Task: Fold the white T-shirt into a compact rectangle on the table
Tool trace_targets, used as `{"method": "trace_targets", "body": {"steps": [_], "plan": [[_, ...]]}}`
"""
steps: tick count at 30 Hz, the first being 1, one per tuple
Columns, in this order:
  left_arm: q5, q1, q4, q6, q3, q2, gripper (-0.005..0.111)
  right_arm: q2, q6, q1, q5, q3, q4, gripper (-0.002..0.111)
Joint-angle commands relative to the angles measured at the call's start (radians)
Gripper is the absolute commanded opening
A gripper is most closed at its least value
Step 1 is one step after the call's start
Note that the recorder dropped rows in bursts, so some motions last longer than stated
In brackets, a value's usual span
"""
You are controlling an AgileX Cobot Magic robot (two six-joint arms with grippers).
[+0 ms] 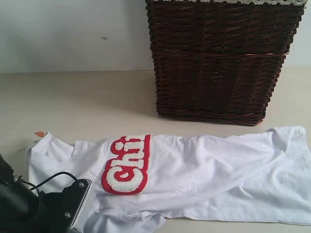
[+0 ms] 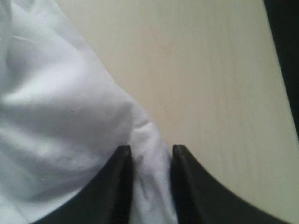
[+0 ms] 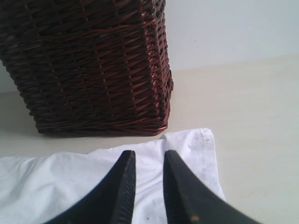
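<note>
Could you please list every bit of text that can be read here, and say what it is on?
"Chi", in fuzzy white edged with red, on the white T-shirt; a fold hides the rest.
Orange tag at the shirt's edge: too small to read.

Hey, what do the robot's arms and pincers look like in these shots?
The left pincer and right pincer each have two matte black fingers tapering to narrow tips; the right one's inner faces look ridged. The exterior view shows only the left arm: black, with a thin black cable looping over it and a grey metal plate with small screws.
</note>
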Motion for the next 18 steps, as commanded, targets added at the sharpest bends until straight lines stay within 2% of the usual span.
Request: {"method": "trace_targets", "body": {"steps": [1,6,10,12,14,16,18], "plan": [[-0.086,-0.037,-0.011,0.001,0.006,0.038,0.003,-0.005,-0.001,0.002,-0.005,0.005,-0.004,0.021],[-0.108,-0.034,-0.011,-0.020,-0.018,-0.017,0.000,-0.005,-0.001,0.002,-0.005,0.005,-0.001,0.021],[-0.076,-0.024,-0.011,-0.105,-0.061,-0.087,0.000,-0.005,-0.001,0.002,-0.005,0.005,-0.001,0.021],[0.013,0.001,-0.011,-0.142,-0.091,-0.112,0.000,-0.005,-0.001,0.002,-0.005,0.005,-0.001,0.021],[0.169,0.040,-0.006,-0.179,-0.125,-0.130,0.000,-0.005,-0.001,0.002,-0.005,0.005,-0.001,0.021],[0.504,0.125,0.009,-0.214,-0.167,-0.133,0.000,-0.005,-0.001,0.002,-0.005,0.005,-0.001,0.021],[0.554,0.166,0.056,-0.240,-0.172,-0.133,0.000,-0.005,-0.001,0.002,-0.005,0.005,-0.001,0.021]]}}
